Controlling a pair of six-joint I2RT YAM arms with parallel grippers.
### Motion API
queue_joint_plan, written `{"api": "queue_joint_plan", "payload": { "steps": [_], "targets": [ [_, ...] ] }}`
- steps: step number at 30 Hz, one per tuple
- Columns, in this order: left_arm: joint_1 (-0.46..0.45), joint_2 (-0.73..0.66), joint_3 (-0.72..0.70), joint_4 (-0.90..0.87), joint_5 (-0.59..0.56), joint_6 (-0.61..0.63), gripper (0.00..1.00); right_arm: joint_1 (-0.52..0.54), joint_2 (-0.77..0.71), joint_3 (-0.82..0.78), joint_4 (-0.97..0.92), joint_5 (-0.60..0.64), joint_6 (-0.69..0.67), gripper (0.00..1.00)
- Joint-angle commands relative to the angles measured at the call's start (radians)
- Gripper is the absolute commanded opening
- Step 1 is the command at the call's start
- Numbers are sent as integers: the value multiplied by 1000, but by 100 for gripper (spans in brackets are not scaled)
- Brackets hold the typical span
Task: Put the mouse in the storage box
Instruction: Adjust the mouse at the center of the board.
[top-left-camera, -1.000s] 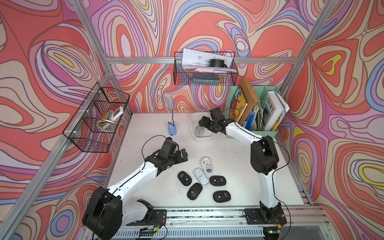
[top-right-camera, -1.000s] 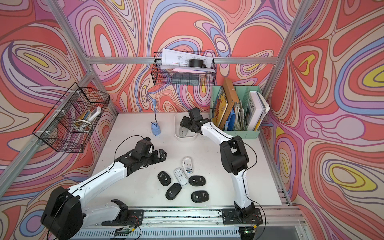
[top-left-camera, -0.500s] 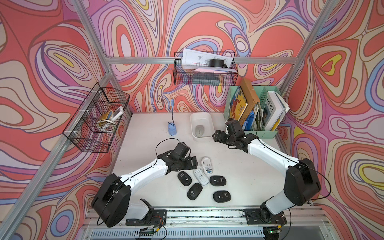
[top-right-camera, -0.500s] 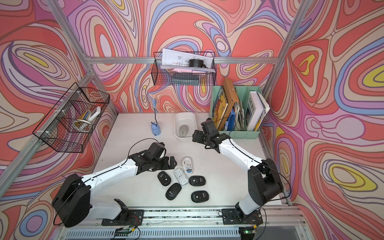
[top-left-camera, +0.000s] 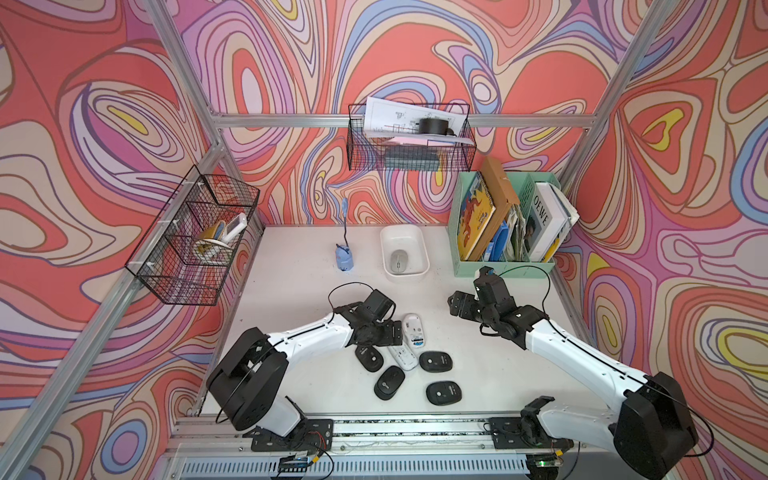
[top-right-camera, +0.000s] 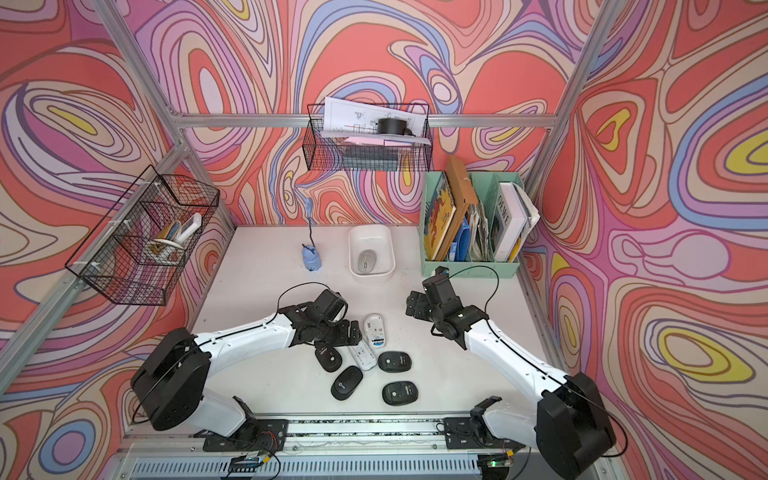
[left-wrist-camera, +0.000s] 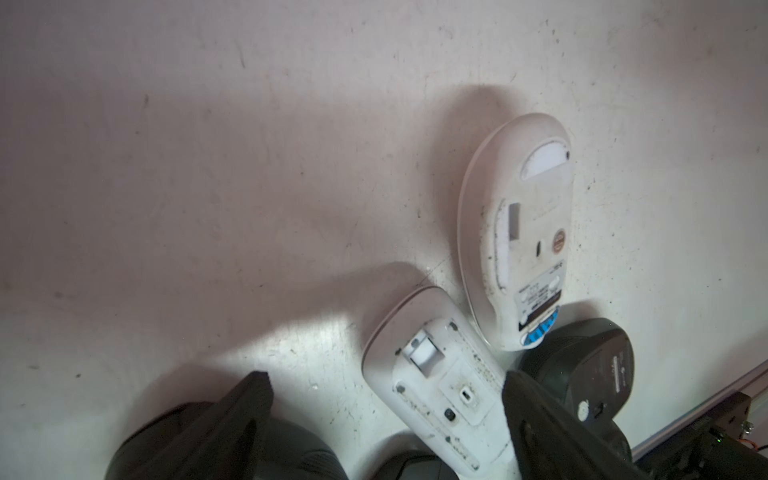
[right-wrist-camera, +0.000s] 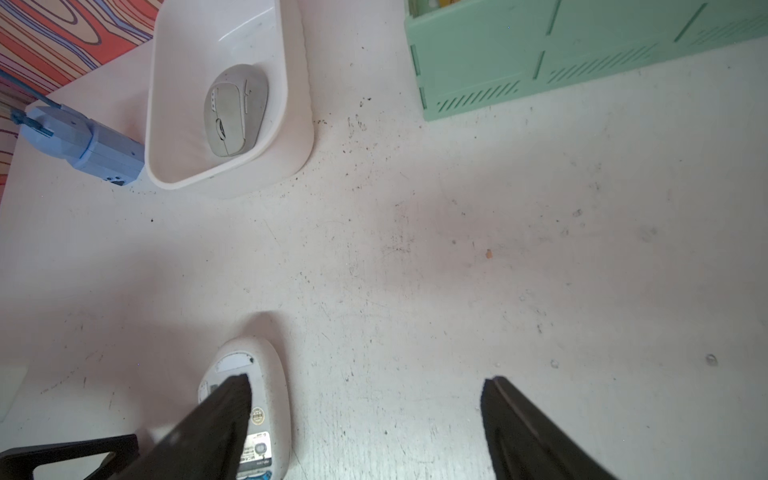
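A bunch of mice lies near the front middle of the table, well apart from the white box at the back, which has a grey mouse in it. The left gripper hangs low over the bunch with its jaws spread wide and nothing caught between them. It looks lined up on a white mouse lying belly up. The far end of that one seems to touch a second upturned white mouse, and a black mouse sits just beside it. I'd expect the white mouse to be light and stiff, a hard plastic shell that won't give. It looks smooth and rounded enough to squirt out of a careless pinch, and it may rock, resting as it does on its curved back. The sensible hold looks to be across the two long sides at the middle, though the neighbours leave a finger little room on one side. The right gripper is open too, holding nothing, above bare table near the green file holder. The tabletop is flat, white, scuffed and gritty, and hard enough for a mouse to skate on. Around it are loud swirling walls and a metal frame, with one wire basket on the side wall and another basket on the back wall. A small blue gadget stands beside the box.
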Motion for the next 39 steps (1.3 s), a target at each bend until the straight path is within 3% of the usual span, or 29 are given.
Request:
{"api": "queue_joint_plan", "payload": {
  "steps": [1,14,24,39],
  "targets": [
    [-18,39,31,22,17,-13,90,-3,-46,-38,-9,30,18,88],
    [-35,120,66,23,22,-15,79,-4,-87,-96,-17,31,44,88],
    [-45,91,50,146,30,-31,85,-3,-85,-107,-5,20,52,88],
    [-45,268,162,161,67,-42,82,-4,-92,-137,5,10,67,88]
  ]
}}
